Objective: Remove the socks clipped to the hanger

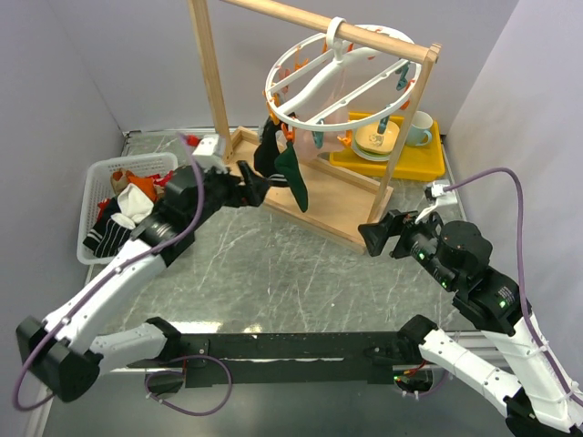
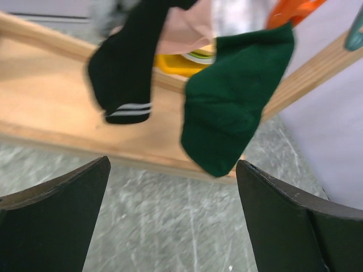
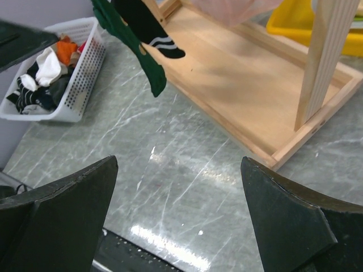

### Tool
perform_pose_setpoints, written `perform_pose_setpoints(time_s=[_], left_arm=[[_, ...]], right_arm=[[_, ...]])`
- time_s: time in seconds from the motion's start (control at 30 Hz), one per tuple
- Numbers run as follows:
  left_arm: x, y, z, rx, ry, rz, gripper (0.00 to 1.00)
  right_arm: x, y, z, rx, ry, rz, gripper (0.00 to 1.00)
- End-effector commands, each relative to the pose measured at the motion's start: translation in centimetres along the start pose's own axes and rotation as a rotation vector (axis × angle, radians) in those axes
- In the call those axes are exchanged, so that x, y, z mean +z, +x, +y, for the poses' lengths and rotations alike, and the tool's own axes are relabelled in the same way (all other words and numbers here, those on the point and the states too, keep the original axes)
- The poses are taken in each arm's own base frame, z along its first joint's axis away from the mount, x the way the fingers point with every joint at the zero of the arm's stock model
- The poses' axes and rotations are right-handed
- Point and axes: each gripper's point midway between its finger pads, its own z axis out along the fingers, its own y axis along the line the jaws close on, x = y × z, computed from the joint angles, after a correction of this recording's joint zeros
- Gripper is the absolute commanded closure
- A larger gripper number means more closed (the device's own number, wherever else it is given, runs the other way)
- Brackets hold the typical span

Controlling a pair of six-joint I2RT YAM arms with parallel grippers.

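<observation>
The left gripper [image 1: 262, 189] is gaping open beside the green sock [image 2: 232, 107] on the hanger [image 1: 321, 80]; the right gripper [image 1: 369, 238] is gaping too, farther from it.

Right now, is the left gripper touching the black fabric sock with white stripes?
Apart. Left wrist view: wooden rack base and grey table show between the open left gripper and the black sock.

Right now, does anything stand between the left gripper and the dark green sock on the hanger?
Nothing visible does. The left gripper is open, and the dark green sock hangs free ahead of its gap. The black striped sock hangs beside it, to the left in the wrist view, not in front.
</observation>
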Motion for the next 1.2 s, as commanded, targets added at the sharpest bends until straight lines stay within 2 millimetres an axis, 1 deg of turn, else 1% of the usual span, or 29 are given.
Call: perform_pose_setpoints(time_s=[0.0, 0.03, 0.07, 0.1, 0.13, 0.2, 0.23, 0.27, 0.3, 0.37, 0.4, 0.47, 0.5, 0.57, 0.6, 0.67, 0.7, 0.77, 0.8, 0.83, 0.9, 0.93, 0.97, 1.0, 1.03, 1.07, 1.1, 1.13, 1.17], left_arm=[[2.5, -3.8, -4.7, 0.039, 0.124, -0.090, 0.01], [3.8, -3.1, -4.6, 0.048, 0.116, -0.066, 0.01], [4.5, -3.0, -4.5, 0.062, 0.113, -0.061, 0.01], [4.9, -3.3, -4.8, 0.066, 0.116, -0.064, 0.01], [6.2, -2.5, -4.4, 0.069, 0.102, -0.038, 0.01], [7.3, -3.5, -5.0, 0.072, 0.119, -0.072, 0.03], [8.3, -2.9, -4.8, 0.073, 0.112, -0.060, 0.05], [8.7, -3.1, -5.0, 0.071, 0.119, -0.072, 0.08], [9.0, -3.5, -5.3, 0.067, 0.124, -0.081, 0.19], [9.8, -3.3, -5.1, 0.057, 0.117, -0.072, 0.38], [9.8, -3.4, -5.3, 0.052, 0.123, -0.076, 0.61], [9.4, -3.8, -5.9, 0.042, 0.139, -0.088, 0.80], [9.2, -3.5, -6.0, 0.039, 0.143, -0.091, 0.97], [7.9, -4.0, -7.1, 0.034, 0.175, -0.113, 0.99], [7.7, -3.8, -6.8, 0.031, 0.153, -0.120, 0.99], [6.6, -4.1, -7.6, 0.020, 0.163, -0.135, 0.99], [6.3, -4.3, -7.9, 0.016, 0.163, -0.138, 0.99], [5.7, -3.8, -8.8, 0.012, 0.169, -0.111, 0.99], [5.5, -4.2, -9.5, 0.016, 0.179, -0.111, 0.99], [5.1, -3.4, -10.3, 0.025, 0.185, -0.087, 0.99], [4.8, -3.9, -10.9, 0.038, 0.170, -0.107, 0.99], [4.3, -3.8, -11.5, 0.041, 0.180, -0.109, 0.99], [4.2, -3.4, -11.3, 0.048, 0.163, -0.094, 0.99], [4.0, -3.3, -11.4, 0.050, 0.163, -0.092, 0.99], [3.8, -3.3, -11.6, 0.051, 0.169, -0.093, 0.99], [3.6, -3.2, -11.7, 0.054, 0.167, -0.089, 0.99], [3.5, -3.1, -11.7, 0.054, 0.167, -0.087, 0.99], [3.2, -3.1, -11.9, 0.054, 0.174, -0.087, 0.99], [3.0, -3.1, -12.1, 0.053, 0.178, -0.085, 0.99]], right_arm=[[-1.6, -0.8, 0.9, 0.058, -0.051, -0.029, 0.03], [-1.6, -0.8, 0.9, 0.062, -0.051, -0.028, 0.03], [-1.7, -0.9, 1.0, 0.066, -0.051, -0.033, 0.03], [-1.9, -1.0, 1.0, 0.067, -0.053, -0.037, 0.03], [-1.9, -0.9, 0.9, 0.066, -0.049, -0.034, 0.03], [-2.3, -1.3, 0.8, 0.064, -0.046, -0.042, 0.03], [-2.4, -1.2, 0.5, 0.060, -0.031, -0.039, 0.03], [-2.7, -1.5, 0.5, 0.061, -0.032, -0.045, 0.03], [-3.0, -1.6, 0.5, 0.062, -0.030, -0.053, 0.03], [-3.2, -1.7, 0.3, 0.065, -0.027, -0.059, 0.03], [-3.5, -1.9, 0.3, 0.065, -0.031, -0.069, 0.03], [-3.7, -1.9, 0.2, 0.065, -0.028, -0.077, 0.03], [-3.9, -2.1, 0.1, 0.058, -0.029, -0.088, 0.03], [-3.8, -2.2, 0.0, 0.047, -0.025, -0.094, 0.02], [-3.7, -2.3, -0.1, 0.035, -0.021, -0.103, 0.02], [-3.4, -2.4, -0.1, 0.029, -0.015, -0.105, 0.02], [-2.9, -2.5, 0.1, 0.032, -0.016, -0.100, 0.02], [-2.5, -2.7, 0.7, 0.036, -0.034, -0.086, 0.02], [-1.9, -2.5, 1.0, 0.035, -0.038, -0.061, 0.02], [-2.0, -2.9, 1.7, 0.031, -0.066, -0.058, 0.02], [-1.2, -3.1, 2.1, 0.012, -0.075, -0.044, 0.02], [-1.1, -3.9, 2.5, 0.013, -0.086, -0.065, 0.02], [-0.9, -4.4, 2.9, 0.009, -0.093, -0.072, 0.05], [-0.1, -4.5, 3.2, -0.002, -0.097, -0.058, 0.06], [-0.2, -5.7, 4.0, -0.002, -0.124, -0.081, 0.07], [0.0, -6.1, 4.4, -0.001, -0.133, -0.077, 0.10], [1.0, -6.3, 4.9, 0.004, -0.134, -0.054, 0.12], [0.8, -7.6, 5.7, 0.009, -0.152, -0.070, 0.14], [1.0, -7.9, 6.3, 0.009, -0.175, -0.061, 0.17]])
